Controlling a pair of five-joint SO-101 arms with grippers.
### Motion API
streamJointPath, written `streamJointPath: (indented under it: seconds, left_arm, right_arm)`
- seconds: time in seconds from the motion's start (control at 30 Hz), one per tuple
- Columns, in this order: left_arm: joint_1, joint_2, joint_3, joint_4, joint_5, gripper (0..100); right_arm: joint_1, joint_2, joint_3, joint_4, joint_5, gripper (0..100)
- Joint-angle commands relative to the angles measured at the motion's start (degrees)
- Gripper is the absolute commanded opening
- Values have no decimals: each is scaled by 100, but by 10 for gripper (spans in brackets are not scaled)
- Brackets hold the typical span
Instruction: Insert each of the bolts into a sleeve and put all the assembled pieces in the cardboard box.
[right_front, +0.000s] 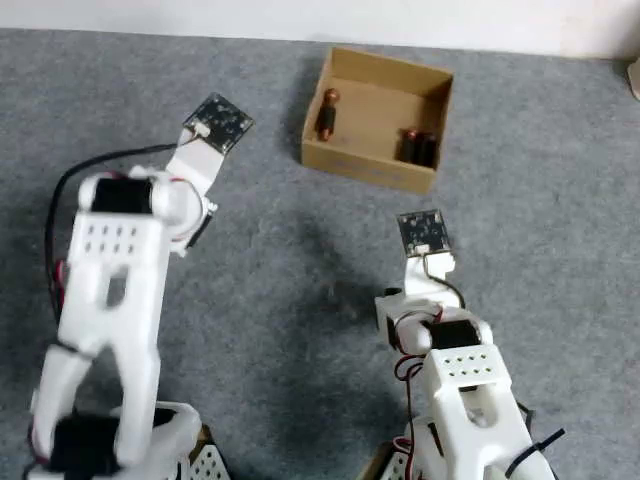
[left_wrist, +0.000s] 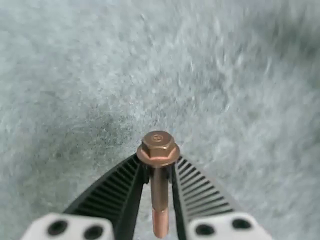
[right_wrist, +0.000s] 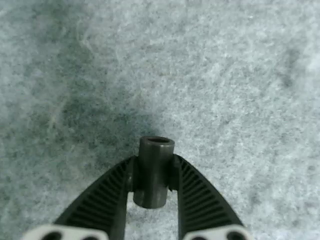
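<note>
Gripping a copper bolt (left_wrist: 159, 185) by its shank, the left gripper (left_wrist: 158, 161) has its fingers clamped tight, and the hex head pokes out past the tips. The right gripper (right_wrist: 154, 162) is clamped just as tightly around a dark sleeve (right_wrist: 153, 172), hollow end pointing outward. Both are held over the grey table (right_front: 270, 260). At the far side sits the box (right_front: 365, 165), with one assembled piece (right_front: 328, 112) by one wall and more dark pieces (right_front: 420, 147) in the opposite corner.

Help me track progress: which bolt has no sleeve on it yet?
The bolt in the left gripper: bare copper shank. The boxed bolt wears a dark sleeve.
</note>
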Motion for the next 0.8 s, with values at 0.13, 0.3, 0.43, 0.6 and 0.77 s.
streamJointPath:
  seconds: [0.13,0.3,0.43,0.6,0.77]
  left_arm:
    - [286,-1833,1429,-1776,2760,6]
    - [462,-2809,2431,-2391,2892,6]
    - [286,-3565,3160,-3358,2514,6]
    - [444,-4637,4488,-5354,2892,5]
    - [954,-5516,5253,-6268,3508,5]
  right_arm:
    - [-66,-110,-31,-180,53,4]
    - [-66,-110,-31,-180,53,4]
    - [-75,-119,-31,-180,62,4]
    - [-119,-119,-31,-180,62,4]
    - [-637,-119,-31,-488,440,4]
